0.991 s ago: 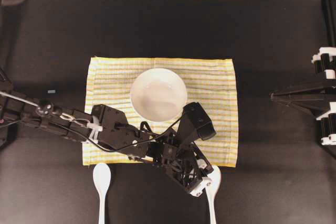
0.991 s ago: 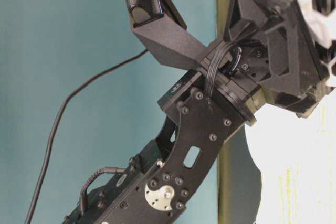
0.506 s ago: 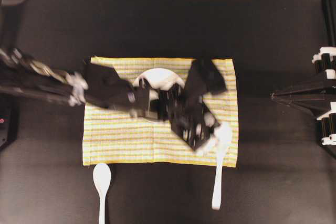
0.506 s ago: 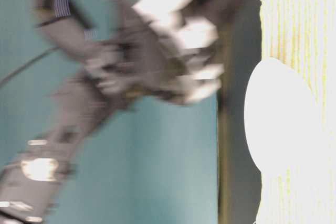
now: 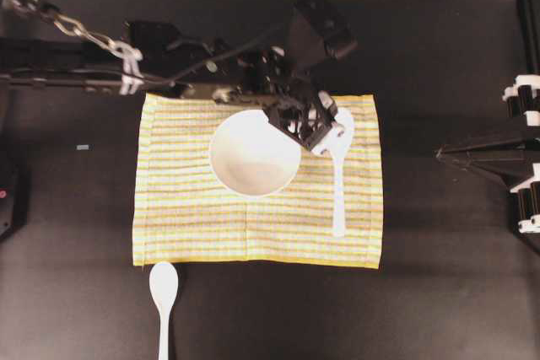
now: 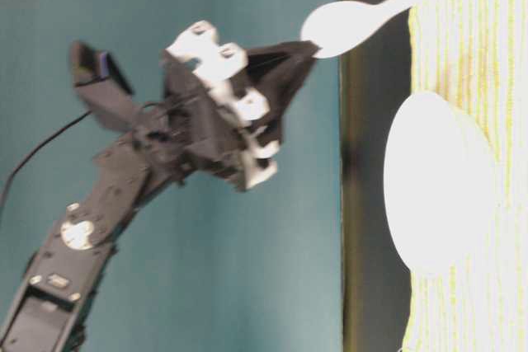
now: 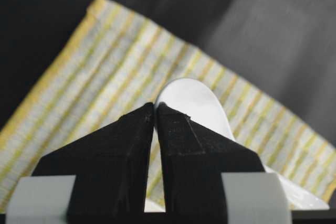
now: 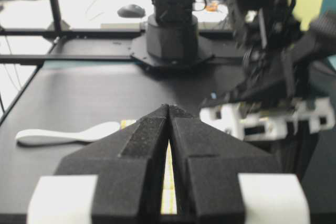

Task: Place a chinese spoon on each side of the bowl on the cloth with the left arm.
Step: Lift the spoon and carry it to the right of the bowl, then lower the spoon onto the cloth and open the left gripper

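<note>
Overhead exterior view: a loose white Chinese spoon (image 5: 163, 297) lies on the black bench (image 5: 76, 233) just below the cloth's left corner, its handle cut off by the lower edge. The yellow-striped cloth (image 5: 186, 208) carries the white bowl (image 5: 251, 154) near its middle. The left arm (image 5: 169, 69) reaches across, hiding the cloth's top edge. Its claw (image 5: 325, 134) is pinched shut on the bowl end of a second spoon (image 5: 338, 183), just right of the bowl, handle pointing toward the cloth's near edge. The right claw (image 8: 169, 129) is closed, empty. Teal wall behind.
</note>
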`<state>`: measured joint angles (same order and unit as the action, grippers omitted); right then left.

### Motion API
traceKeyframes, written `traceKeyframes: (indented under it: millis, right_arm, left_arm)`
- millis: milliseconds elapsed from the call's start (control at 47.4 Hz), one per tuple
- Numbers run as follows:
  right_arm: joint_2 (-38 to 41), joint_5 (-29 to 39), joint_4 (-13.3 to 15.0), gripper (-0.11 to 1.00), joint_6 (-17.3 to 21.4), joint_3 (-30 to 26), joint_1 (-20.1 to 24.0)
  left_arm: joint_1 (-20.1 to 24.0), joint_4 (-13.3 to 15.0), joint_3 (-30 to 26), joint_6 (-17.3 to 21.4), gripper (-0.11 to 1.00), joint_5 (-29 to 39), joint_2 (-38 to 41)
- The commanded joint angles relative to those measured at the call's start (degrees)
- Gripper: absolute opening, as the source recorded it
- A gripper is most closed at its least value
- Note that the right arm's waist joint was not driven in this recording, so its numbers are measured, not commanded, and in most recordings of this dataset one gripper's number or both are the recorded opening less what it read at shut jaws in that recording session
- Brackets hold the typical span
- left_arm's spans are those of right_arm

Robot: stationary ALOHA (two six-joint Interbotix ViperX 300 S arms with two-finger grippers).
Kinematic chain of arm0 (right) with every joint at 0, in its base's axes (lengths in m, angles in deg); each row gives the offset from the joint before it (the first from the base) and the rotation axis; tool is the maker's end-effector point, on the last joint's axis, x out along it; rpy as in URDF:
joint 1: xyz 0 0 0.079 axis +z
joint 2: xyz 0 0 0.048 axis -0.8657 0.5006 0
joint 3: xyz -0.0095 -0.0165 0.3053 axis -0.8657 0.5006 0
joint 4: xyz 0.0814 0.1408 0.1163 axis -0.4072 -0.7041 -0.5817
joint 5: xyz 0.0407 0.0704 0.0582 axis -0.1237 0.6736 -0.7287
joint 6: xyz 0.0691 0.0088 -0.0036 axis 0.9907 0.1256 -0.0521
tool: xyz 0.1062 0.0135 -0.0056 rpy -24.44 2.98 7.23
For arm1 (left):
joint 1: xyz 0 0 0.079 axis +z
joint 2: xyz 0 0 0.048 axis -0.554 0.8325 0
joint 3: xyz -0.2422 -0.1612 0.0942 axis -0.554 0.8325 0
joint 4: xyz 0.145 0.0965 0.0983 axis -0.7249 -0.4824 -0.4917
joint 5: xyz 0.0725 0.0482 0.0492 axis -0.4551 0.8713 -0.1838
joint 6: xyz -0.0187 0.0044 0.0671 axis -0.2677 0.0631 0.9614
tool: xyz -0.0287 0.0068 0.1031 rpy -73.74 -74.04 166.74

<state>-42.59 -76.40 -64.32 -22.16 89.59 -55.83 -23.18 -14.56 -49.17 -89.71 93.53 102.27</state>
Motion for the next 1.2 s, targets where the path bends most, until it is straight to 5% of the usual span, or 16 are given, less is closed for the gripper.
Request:
traceKeyframes:
  millis: [0,886,1012,1181]
  right_arm:
    - [0.26,-0.35,-0.09,-0.01,0.0,-0.35,0.0]
    - [0.26,0.35,-0.09,-0.01,0.09,0.35,0.0]
    - [0.26,0.26,-0.09,-0.01,0.09,0.35,0.0]
    - [0.09,0.35,-0.09,-0.01,0.09,0.35,0.0]
  left_arm:
    - [0.26,-0.18,-1.05,0.09,0.03,-0.62,0.7]
    - [0.44,-0.26,-1.58,4.83,0.05,-3.34,7.29]
    - [0.44,-0.26,-1.41,4.66,0.18,-3.52,7.29]
    - [0.44,-0.26,-1.49,4.75,0.61,-3.69,7.12]
